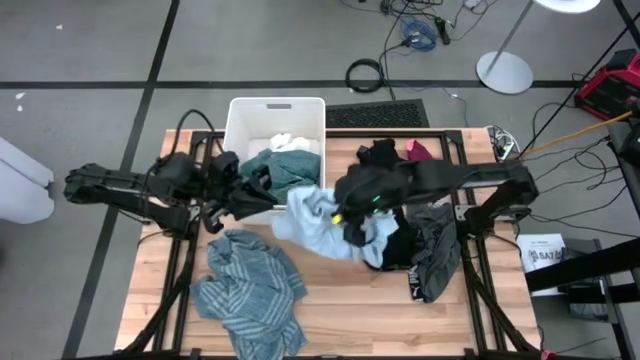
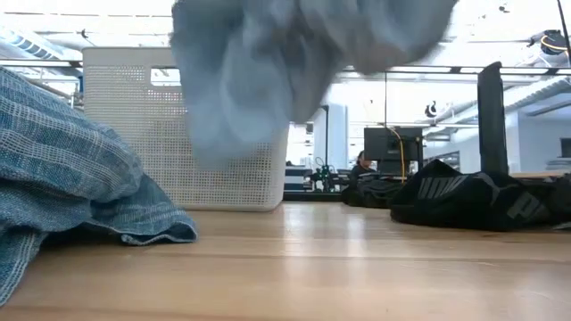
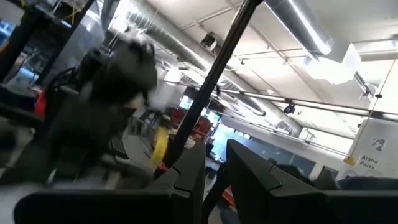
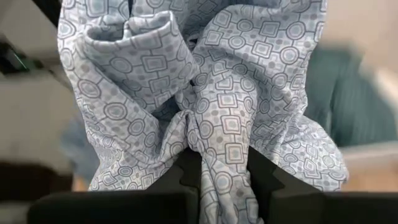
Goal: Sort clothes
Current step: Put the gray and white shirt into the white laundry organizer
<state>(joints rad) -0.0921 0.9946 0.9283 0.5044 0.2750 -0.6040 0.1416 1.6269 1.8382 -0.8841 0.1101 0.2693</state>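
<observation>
My right gripper (image 1: pixel 345 213) is out over the table's middle, shut on a light blue patterned garment (image 1: pixel 315 225). The low view shows the garment (image 2: pixel 268 71) hanging above the wood. My left gripper (image 1: pixel 268 198) is in the air just in front of the white bin (image 1: pixel 240 120), tipped upward. A narrow gap shows between its fingers (image 3: pixel 216 168) with nothing in it. A teal striped garment (image 1: pixel 245 290) lies spread on the near left of the table. Teal and white clothes (image 1: pixel 285 160) sit in the bin. My right gripper pinches a bunched fold of the light blue garment (image 4: pixel 219 146) between its two fingers, with several layers gathered there. The fingers come in from the table's right, slanting down. The cloth spreads slack around and below the fingers, lifted clear of the table.
A heap of black and dark grey clothes (image 1: pixel 425 250) lies on the right under my right arm. A black piece (image 1: pixel 380 152) and a magenta piece (image 1: pixel 418 150) lie at the far edge. Bare wood (image 1: pixel 350 310) shows at the near middle.
</observation>
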